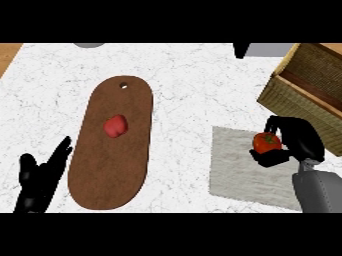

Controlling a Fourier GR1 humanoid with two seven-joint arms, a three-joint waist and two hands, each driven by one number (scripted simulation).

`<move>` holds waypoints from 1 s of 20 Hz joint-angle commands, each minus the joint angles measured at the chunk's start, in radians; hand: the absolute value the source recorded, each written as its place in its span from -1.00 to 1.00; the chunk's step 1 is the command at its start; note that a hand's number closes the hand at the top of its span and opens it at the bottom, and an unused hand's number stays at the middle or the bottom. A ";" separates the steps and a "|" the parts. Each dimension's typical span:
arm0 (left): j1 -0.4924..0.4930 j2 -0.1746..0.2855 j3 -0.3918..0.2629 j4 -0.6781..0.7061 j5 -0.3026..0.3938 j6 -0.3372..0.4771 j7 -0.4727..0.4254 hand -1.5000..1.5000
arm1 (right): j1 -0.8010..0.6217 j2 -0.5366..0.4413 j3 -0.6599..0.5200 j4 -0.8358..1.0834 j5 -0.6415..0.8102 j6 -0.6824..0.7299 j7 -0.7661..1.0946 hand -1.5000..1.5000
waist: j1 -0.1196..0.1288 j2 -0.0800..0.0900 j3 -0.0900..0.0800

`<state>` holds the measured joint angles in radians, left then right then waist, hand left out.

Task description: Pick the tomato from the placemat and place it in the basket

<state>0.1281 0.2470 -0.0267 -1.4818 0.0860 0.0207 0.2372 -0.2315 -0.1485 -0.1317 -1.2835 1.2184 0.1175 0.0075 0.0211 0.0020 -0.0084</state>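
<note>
The left hand [37,182] rests near left, fingers straight and spread; a brown board [107,175] carries a red lump [115,126] (possibly meat); the right hand [301,136] curls round the tomato [266,142] at the placemat's [240,172] far edge, near the basket [307,107].

Light falls bright and even across the white marbled counter [181,70]. The tan woven wicker basket [307,111] shows darker shade along its inner wall.

No text, label, brand, number or sign can be read anywhere in the head view.
</note>
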 commanded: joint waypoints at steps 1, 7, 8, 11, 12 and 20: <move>0.014 -0.005 -0.017 0.030 0.004 -0.017 0.031 0.00 | -0.140 0.141 -0.061 -0.032 -0.007 -0.030 0.339 1.00 | 0.027 0.001 0.001; -0.022 -0.011 -0.027 0.052 0.000 -0.021 0.049 0.00 | -0.432 0.147 -0.102 -0.165 -0.142 -0.314 0.635 1.00 | 0.054 -0.007 0.006; -0.003 -0.023 -0.040 0.049 -0.009 -0.014 0.045 0.00 | -0.487 0.147 -0.089 -0.178 -0.091 -0.328 0.712 1.00 | 0.058 -0.010 0.003; -0.044 -0.016 -0.032 0.075 0.001 -0.029 0.059 0.00 | -0.672 0.148 -0.069 -0.156 0.019 -0.352 0.914 1.00 | 0.045 -0.002 0.001; -0.026 -0.011 -0.032 0.062 -0.012 -0.017 0.063 0.00 | -0.705 0.148 -0.058 -0.145 0.055 -0.363 0.999 1.00 | 0.048 -0.005 0.003; 0.021 -0.036 -0.024 0.033 -0.024 0.019 0.039 0.00 | -1.055 0.085 -0.135 -0.027 0.257 -0.189 1.229 1.00 | -0.002 -0.005 0.007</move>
<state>0.1135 0.2301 -0.0441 -1.4621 0.0719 0.0190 0.2653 -1.1429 -0.0258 -0.2309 -1.3358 1.4189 -0.1444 1.0725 0.0370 -0.0064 0.0049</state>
